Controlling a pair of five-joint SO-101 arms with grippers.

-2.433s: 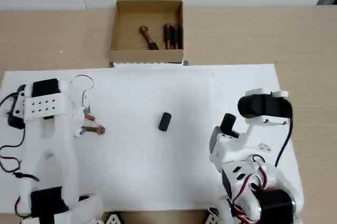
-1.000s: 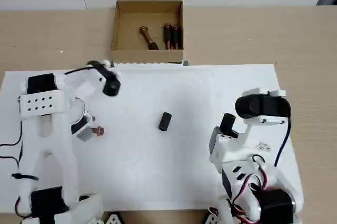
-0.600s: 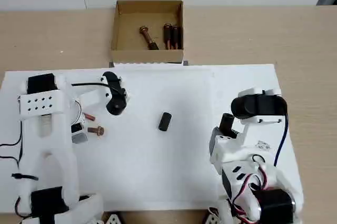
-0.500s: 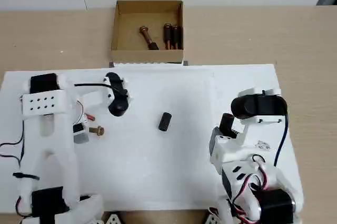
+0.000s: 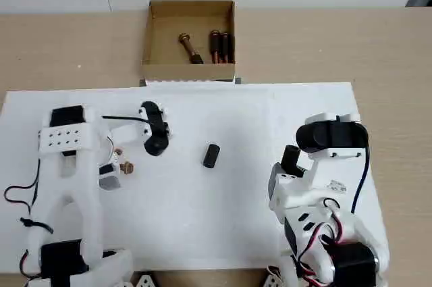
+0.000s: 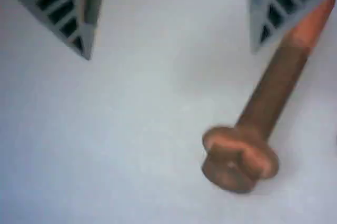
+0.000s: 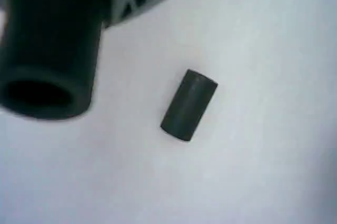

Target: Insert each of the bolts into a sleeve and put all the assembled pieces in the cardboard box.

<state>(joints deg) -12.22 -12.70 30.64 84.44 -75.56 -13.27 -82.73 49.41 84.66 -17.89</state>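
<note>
As the left hand (image 6: 171,47) gapes over the bolt (image 6: 253,124), right hand (image 5: 291,161) grips a sleeve (image 7: 50,45).

The left hand (image 6: 171,50) has swung over the bolt (image 6: 253,134), fingers spread.

Your left arm (image 5: 67,172) and right arm (image 5: 314,199) are white printed shells with black motor blocks. The left carries a plate of small holes, and thin red, black and white wires loop along both. The left end effector (image 6: 172,52) has grey slatted fingers (image 6: 73,8).
</note>
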